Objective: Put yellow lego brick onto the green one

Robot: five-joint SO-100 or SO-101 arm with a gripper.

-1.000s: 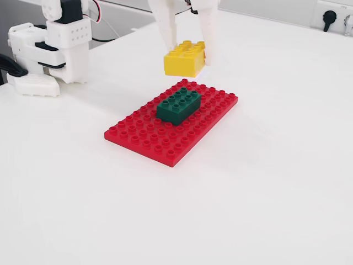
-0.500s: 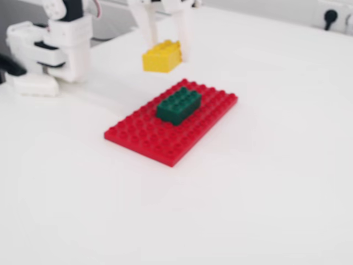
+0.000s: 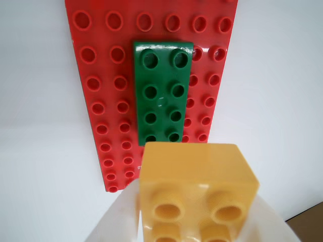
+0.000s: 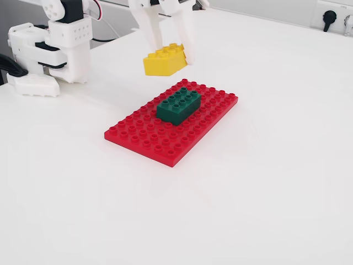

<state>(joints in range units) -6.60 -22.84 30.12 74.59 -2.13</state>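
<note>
Fixed view: white claw [image 4: 172,57] is gripping the yellow lego brick [image 4: 164,60] by its two long sides, holding it in the air, clear of the desk [image 4: 265,165]. Brick is tilting slightly, studs up. It is hanging behind and a little left of the green one [image 4: 178,105], not touching it.

Green one is sitting studs-up on the red baseplate [image 4: 172,122], at about the plate's middle, its long axis running along the plate's long axis. Baseplate is lying flat on the white desk. White arm base [image 4: 52,49] is standing at the far left of this view, with cables trailing behind it. Wall socket [image 4: 330,17] is showing at top right.

Wrist view: yellow lego brick [image 3: 197,194] is filling the lower centre, studs facing the camera, white fingers [image 3: 116,222] pressing on both sides. Green one [image 3: 161,93] is lying beyond it on the red baseplate [image 3: 103,101], lengthwise in line with the yellow brick.
</note>
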